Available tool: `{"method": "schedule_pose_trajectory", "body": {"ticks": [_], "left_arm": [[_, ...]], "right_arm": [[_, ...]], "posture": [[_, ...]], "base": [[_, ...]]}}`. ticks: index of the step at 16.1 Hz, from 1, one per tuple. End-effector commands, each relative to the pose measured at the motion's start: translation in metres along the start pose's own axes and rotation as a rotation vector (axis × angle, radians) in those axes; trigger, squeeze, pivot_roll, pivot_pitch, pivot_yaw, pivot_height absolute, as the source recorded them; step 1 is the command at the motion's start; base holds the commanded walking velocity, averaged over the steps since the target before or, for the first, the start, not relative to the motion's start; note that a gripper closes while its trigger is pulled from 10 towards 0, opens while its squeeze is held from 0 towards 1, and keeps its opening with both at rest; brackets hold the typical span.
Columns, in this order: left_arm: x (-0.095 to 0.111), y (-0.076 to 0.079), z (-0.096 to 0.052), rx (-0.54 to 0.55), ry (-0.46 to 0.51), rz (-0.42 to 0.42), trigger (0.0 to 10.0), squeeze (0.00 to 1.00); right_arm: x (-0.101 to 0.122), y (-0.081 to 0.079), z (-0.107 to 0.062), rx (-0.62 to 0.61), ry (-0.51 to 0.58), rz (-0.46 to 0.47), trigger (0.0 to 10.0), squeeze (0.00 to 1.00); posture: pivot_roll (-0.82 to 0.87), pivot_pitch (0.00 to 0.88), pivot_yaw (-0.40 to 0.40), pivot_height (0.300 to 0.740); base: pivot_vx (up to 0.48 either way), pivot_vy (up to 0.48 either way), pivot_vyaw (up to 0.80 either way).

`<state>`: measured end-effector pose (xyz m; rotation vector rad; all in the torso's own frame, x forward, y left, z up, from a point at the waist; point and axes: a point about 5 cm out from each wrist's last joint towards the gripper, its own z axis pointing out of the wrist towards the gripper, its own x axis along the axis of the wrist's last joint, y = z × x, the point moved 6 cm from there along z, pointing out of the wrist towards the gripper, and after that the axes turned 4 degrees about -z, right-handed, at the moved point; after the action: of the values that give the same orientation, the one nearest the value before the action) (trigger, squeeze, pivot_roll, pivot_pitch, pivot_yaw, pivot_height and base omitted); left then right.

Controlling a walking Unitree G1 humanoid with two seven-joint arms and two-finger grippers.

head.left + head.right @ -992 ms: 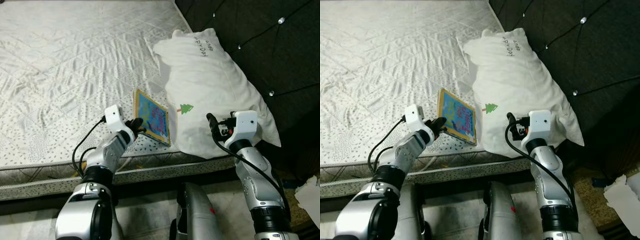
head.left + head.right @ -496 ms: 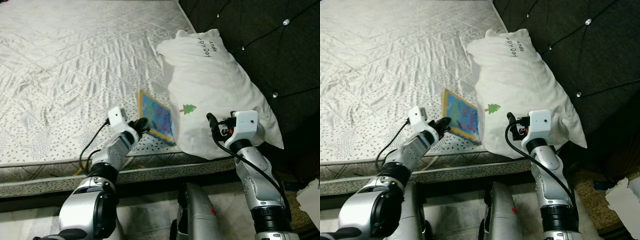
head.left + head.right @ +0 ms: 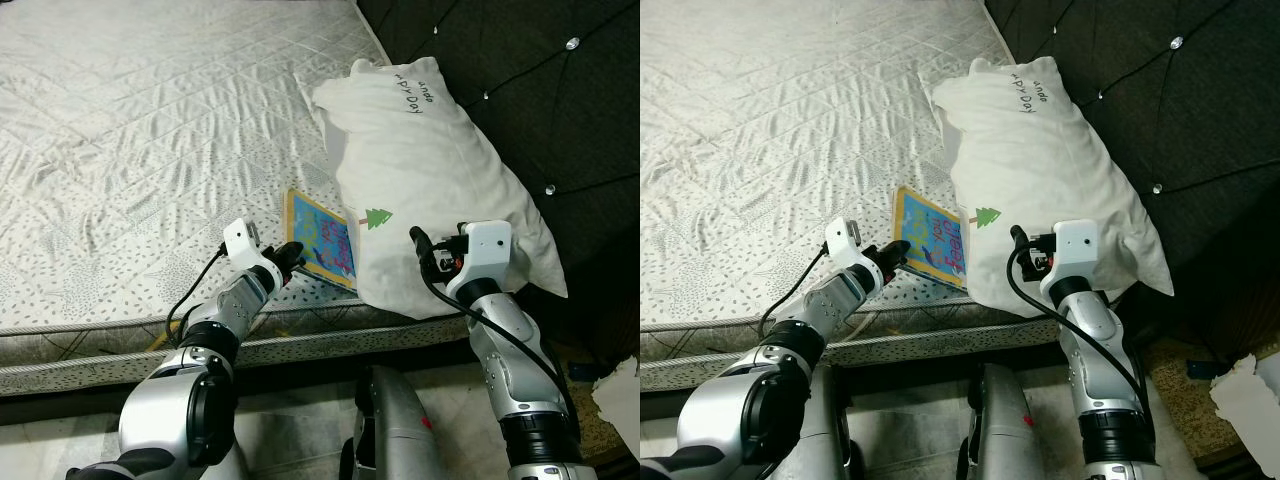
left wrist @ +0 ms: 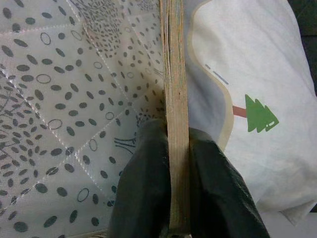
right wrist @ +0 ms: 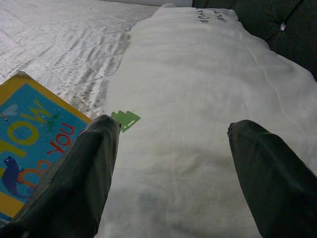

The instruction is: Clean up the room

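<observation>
most of the scene is a wide mattress (image 3: 150, 130), its pale quilted cover stitched in diamonds and speckled with small dark dots and rings, slightly creased and shiny. its near edge shows a piped side band. to the right and far right rises a dark tufted headboard (image 3: 540, 90) with shiny buttons set in deep folds. a strip of light floor (image 3: 300, 430) shows below the mattress edge, with a torn white scrap of paper (image 3: 620, 385) at the near right.

next in size is a plump white pillow (image 3: 430, 170), soft and wrinkled, lying along the right side of the mattress against the headboard; it bears a small green tree print and dark handwriting near its far end. its near end hangs a little over the mattress edge.

a thick board book (image 3: 322, 245) with a yellow border and a blue cover with coloured lettering is held tilted up over the mattress near the edge, its right side touching and tucked slightly under the pillow. the left gripper (image 3: 290, 258) is clamped on the book's near left edge, both black fingers (image 4: 148, 183) pressed against the thick layered card.

the right gripper (image 5: 173, 163) hovers spread wide at the pillow's near end, grasping nothing.
</observation>
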<state>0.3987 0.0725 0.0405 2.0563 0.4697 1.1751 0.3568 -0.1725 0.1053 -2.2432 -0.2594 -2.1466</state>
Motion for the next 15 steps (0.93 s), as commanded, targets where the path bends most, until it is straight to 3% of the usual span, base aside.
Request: {"method": "schedule_pose_trajectory", "body": {"ticks": [1, 6, 15], "left_arm": [[0.006, 0.005, 0.002, -0.01, 0.0, 0.018, 10.0, 1.0], [0.017, -0.008, -0.002, 0.038, 0.01, 0.063, 10.0, 1.0], [0.058, -0.038, -0.017, 0.159, 0.114, 0.139, 10.0, 1.0]], "right_arm": [[0.005, 0.001, 0.001, 0.001, 0.013, -0.006, 10.0, 0.0], [0.006, 0.0, 0.004, 0.001, 0.016, -0.006, 10.0, 0.0], [0.01, -0.005, 0.013, 0.006, 0.033, 0.005, 10.0, 0.0]], "posture": [[-0.1, 0.061, -0.087, 0.576], [-0.1, 0.052, -0.084, 0.576], [-0.07, 0.021, -0.073, 0.576]], "base": [[0.0, 0.0, 0.0], [0.0, 0.0, 0.0], [0.0, 0.0, 0.0]]}}
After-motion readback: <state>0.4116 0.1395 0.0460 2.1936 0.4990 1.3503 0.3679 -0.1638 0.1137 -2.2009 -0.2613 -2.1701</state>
